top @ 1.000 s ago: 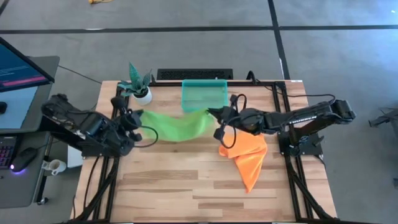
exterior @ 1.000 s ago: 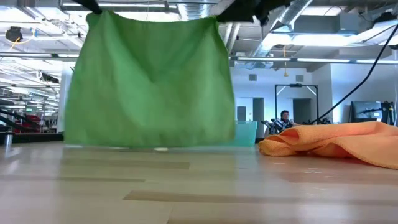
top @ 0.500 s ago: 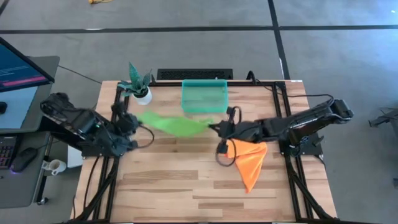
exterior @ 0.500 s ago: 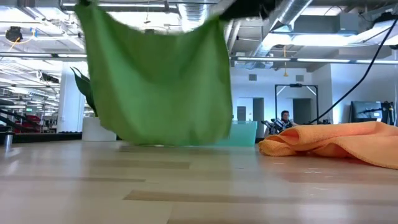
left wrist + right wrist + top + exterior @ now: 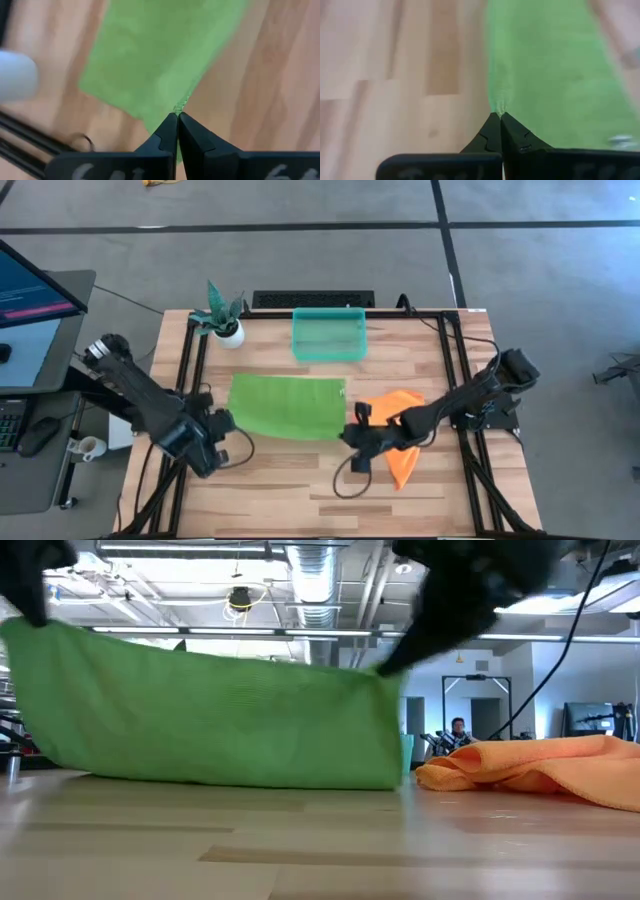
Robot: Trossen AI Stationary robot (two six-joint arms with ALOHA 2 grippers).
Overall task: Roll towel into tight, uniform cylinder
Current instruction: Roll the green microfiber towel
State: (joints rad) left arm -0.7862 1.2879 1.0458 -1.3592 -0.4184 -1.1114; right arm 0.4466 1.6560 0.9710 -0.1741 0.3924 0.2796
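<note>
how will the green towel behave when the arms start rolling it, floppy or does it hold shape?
Likely floppy: the green towel sags between the left gripper and right gripper, each pinching a near corner. Probably light, since a corner pinch carries it. It may wrinkle rather than roll evenly; the orange cloth nearby lies crumpled.

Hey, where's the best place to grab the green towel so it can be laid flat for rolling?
By its two near corners, as now: the left gripper and right gripper are each shut on one corner of the green towel, coming from the left and right sides. Held this way, it probably stretches square across the table.
</note>
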